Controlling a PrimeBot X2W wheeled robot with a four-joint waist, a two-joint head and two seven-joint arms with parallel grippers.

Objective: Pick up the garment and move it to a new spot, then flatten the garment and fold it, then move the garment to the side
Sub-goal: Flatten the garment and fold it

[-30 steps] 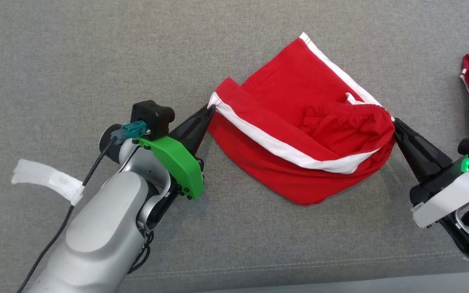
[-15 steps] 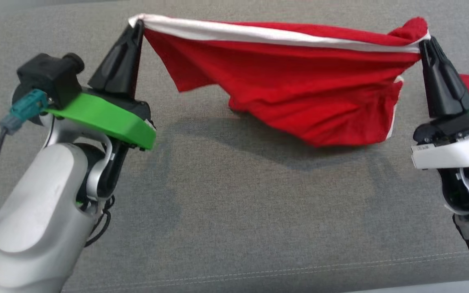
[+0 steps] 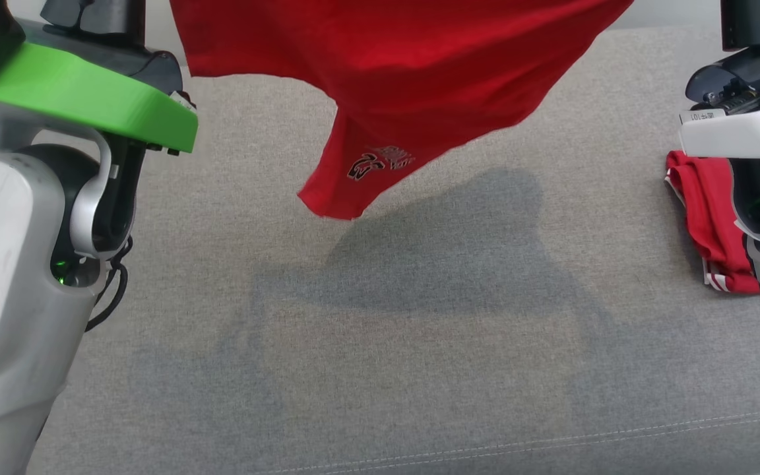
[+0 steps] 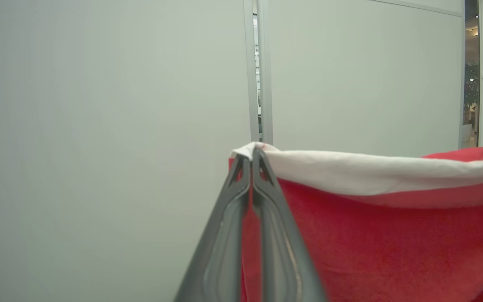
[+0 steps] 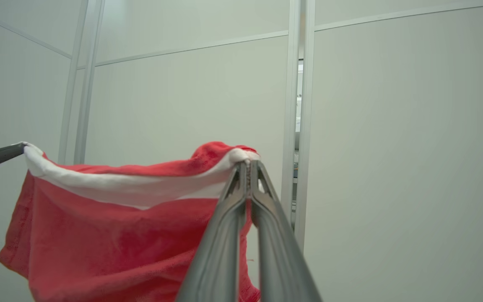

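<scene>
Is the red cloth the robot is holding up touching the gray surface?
No, the red cloth hangs in the air above the gray surface, with its shadow lying underneath.

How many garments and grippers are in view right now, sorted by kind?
Red garments: 2. The red shorts hang lifted in the air; a second red garment lies on the robot's right.
Grippers: 2. The left gripper and the right gripper are each shut on the shorts' white band.
Total: 4
</scene>
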